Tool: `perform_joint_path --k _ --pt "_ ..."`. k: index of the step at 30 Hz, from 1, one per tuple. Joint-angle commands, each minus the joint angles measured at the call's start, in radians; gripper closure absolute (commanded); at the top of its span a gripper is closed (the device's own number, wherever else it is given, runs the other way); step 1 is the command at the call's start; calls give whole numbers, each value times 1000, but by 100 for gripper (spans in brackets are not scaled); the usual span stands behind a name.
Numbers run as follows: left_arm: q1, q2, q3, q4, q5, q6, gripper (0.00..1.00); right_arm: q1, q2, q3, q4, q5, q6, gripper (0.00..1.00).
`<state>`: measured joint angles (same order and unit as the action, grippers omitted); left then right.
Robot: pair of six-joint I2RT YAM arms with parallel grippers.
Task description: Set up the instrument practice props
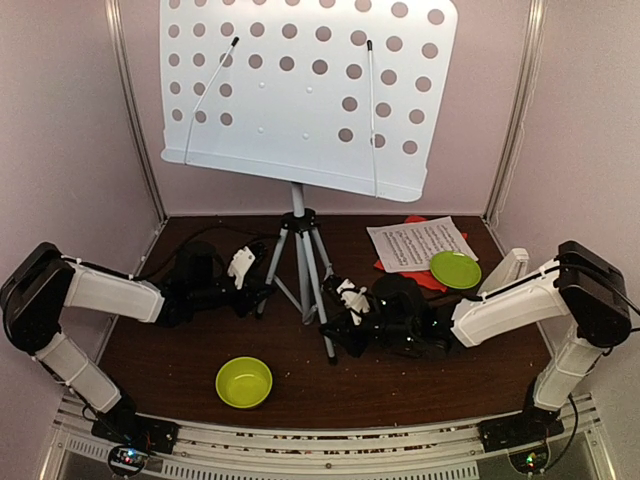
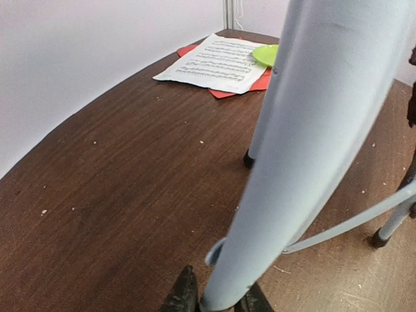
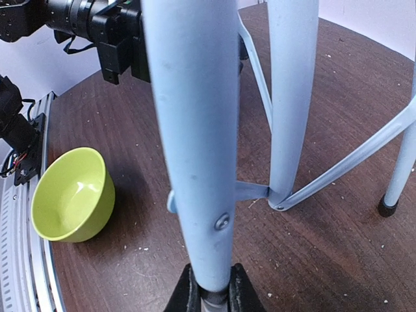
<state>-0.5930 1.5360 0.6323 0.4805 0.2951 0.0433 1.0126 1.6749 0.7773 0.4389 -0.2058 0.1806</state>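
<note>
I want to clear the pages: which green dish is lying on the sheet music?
The flat lime-green plate, back right, overlapping the near corner of the white sheet-music page. The lime-green bowl sits alone at front left, touching no paper.

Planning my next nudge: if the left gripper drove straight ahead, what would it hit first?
The stand leg clamped in the left gripper; it would push that at once. Beyond it, probably the next leg's foot, though depth is unclear.
</note>
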Motion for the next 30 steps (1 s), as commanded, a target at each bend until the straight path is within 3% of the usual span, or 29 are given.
perform_joint_path --k 1,7,18,23,30 --pt "10 -37 4 23 29 15 85 -29 -70 -40 -41 25 -2 100" --pt "9 -130 -34 -48 -23 -3 100 -35 -145 -100 -90 47 -5 100" --pt "-4 -247 -116 -142 -99 0 100 -37 -226 -232 -178 134 8 100" --pt "-44 -235 -128 -123 -183 3 100 -39 -158 -214 -217 197 1 100" --pt "-77 -154 -107 -70 -305 6 100 -77 17 -62 -259 271 -14 100"
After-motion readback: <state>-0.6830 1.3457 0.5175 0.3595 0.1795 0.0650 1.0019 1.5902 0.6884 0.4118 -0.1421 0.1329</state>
